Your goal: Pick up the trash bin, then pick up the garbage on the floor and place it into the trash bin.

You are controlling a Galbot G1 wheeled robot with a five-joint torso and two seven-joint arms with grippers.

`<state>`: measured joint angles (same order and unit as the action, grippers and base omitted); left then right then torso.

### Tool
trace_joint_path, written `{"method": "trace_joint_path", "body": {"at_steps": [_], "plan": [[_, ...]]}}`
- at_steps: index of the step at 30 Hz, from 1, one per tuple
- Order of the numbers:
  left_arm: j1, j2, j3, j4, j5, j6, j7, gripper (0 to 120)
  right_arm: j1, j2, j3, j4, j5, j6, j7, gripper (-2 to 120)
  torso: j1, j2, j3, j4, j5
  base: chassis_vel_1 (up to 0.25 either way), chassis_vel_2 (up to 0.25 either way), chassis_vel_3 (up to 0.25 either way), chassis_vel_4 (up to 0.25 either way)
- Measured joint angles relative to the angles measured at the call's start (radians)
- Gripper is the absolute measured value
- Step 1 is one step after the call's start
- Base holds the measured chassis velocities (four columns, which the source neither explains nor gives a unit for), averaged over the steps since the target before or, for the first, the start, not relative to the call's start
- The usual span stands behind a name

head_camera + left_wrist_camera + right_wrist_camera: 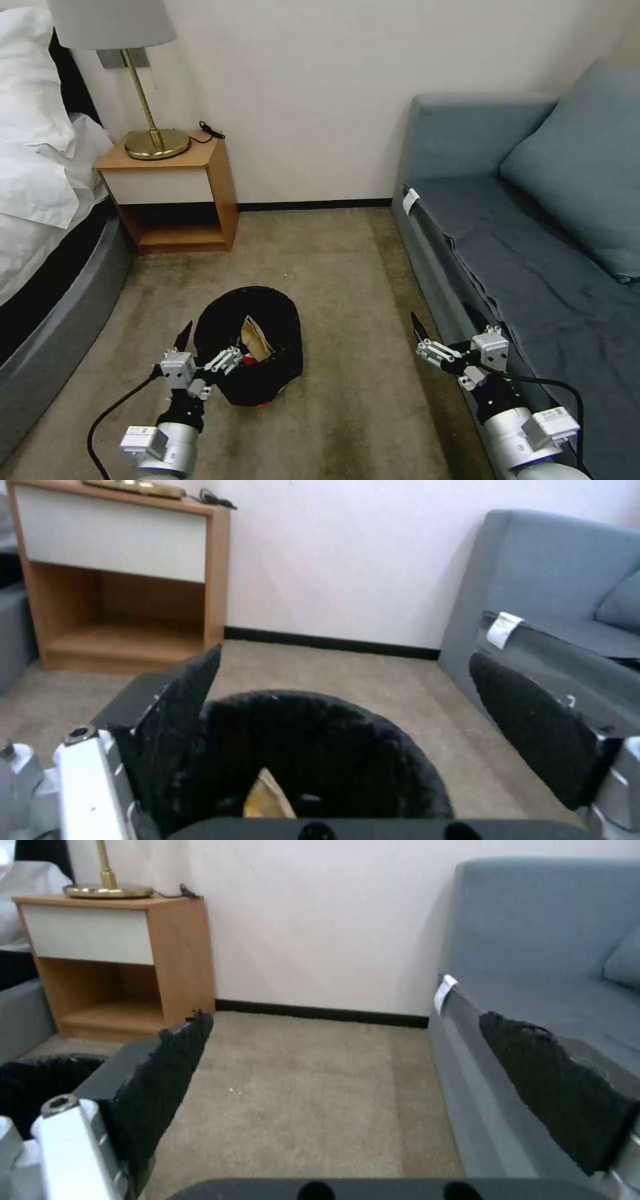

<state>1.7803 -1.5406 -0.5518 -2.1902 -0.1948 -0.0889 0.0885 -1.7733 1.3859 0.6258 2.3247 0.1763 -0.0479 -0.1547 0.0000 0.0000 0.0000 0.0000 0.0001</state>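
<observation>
Left tool (203, 347) low at the near rim of the trash bin (263, 313), fingers spread wide, one pad (177, 720) outside the rim and the other (533, 725) over the bin's opening, gripping nothing. Bin on the carpet (347, 400) between bed (40, 300) and sofa (507, 267), tan paper (255, 339) and a bit of red inside. Right tool (427, 340) beside the sofa front, fingers wide apart and empty.
</observation>
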Motion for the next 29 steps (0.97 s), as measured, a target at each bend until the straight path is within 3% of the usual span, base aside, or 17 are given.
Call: {"method": "trace_joint_path", "body": {"at_steps": [8, 29], "plan": [[0.021, 0.009, 0.059, -0.025, 0.053, -0.001, -0.054, 100, -0.006, 0.016, 0.000, -0.001, -0.017, 0.001, -0.001, 100, 0.000, 0.000, 0.000, -0.0001, 0.0000, 0.000, 0.000, 0.000, 0.000], [0.042, 0.037, 0.057, -0.040, 0.043, -0.019, -0.064, 100, -0.022, 0.043, 0.008, 0.014, -0.049, 0.006, -0.011, 100, 0.000, 0.000, 0.000, 0.0000, -0.0001, 0.000, 0.000, 0.000, 0.000]]}}
